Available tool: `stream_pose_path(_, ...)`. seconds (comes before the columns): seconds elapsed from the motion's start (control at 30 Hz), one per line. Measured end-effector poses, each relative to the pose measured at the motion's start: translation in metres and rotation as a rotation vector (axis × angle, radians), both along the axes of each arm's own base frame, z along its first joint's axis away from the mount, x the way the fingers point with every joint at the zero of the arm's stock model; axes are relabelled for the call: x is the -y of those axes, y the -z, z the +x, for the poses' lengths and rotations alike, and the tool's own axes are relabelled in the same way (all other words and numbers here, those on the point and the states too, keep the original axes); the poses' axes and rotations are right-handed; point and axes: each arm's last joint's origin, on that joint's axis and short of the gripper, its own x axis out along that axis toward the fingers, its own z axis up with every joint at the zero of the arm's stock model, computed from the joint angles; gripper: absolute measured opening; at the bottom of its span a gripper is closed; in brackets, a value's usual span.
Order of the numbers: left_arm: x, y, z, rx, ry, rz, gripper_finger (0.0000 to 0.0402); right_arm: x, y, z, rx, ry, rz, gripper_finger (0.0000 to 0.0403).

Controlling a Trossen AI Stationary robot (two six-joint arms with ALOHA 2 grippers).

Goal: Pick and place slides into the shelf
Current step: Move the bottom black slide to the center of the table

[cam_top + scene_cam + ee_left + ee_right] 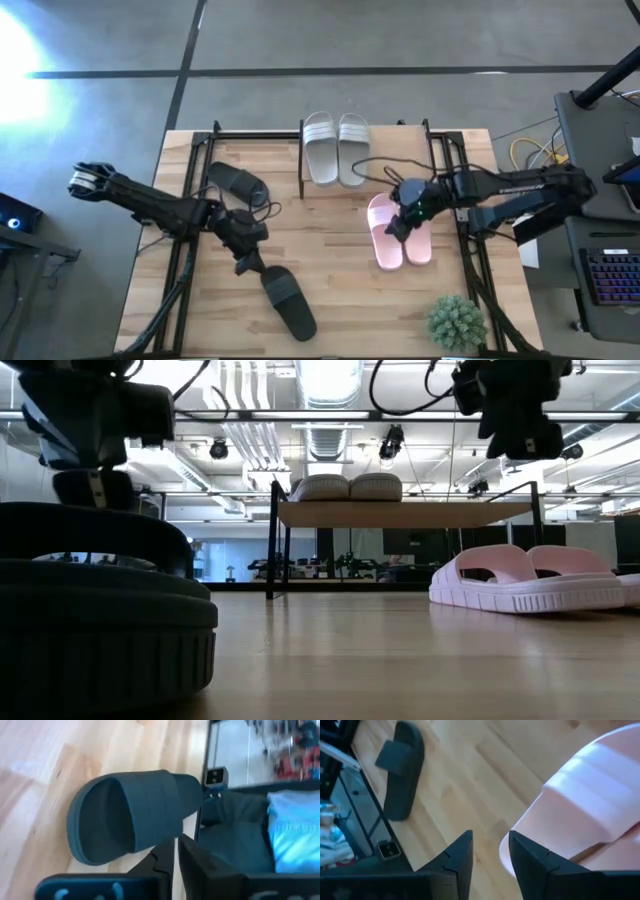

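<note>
- Slides: the pale grey pair [336, 147] sits side by side on the shelf [400, 125] at the far edge of the worktop [330, 290], toes pointing away.
- The pink pair [398, 232] lies on the worktop right of centre, the two touching.
- One black slide [287, 302] lies near the front edge, left of centre; the other black slide [236, 183] lies farther back on the left, beside the shelf frame.
- The left gripper [245, 263] is at the toe end of the near black slide, jaws together; whether they pinch its edge I cannot tell.
- The right gripper [398, 230] hangs above the pink pair, jaws apart and holding nothing.
- A small green plant [457, 322] stands at the near right corner.
</note>
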Motion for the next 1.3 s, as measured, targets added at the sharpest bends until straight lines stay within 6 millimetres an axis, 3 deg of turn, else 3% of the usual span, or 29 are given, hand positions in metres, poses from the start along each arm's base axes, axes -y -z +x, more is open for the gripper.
stream_pose_path(0.33, 0.002, 0.009, 0.004, -0.124, -0.171, -0.118, 0.0130, -0.025, -0.009, -0.023, 0.003, -0.043, -0.058, 0.0139)
stream_pose_path(0.5, 0.006, 0.027, 0.011, -0.217, -0.169, -0.089, 0.0170, -0.029, -0.018, -0.040, 0.040, -0.007, -0.132, 0.0147)
stream_pose_path(0.87, 0.025, 0.057, 0.039, -0.242, -0.097, -0.055, 0.0176, -0.024, -0.027, -0.068, 0.061, 0.047, -0.169, 0.0150)
stream_pose_path(1.3, 0.035, 0.057, 0.054, -0.131, 0.014, -0.178, 0.0176, -0.024, -0.027, -0.069, 0.057, 0.049, -0.170, 0.0150)
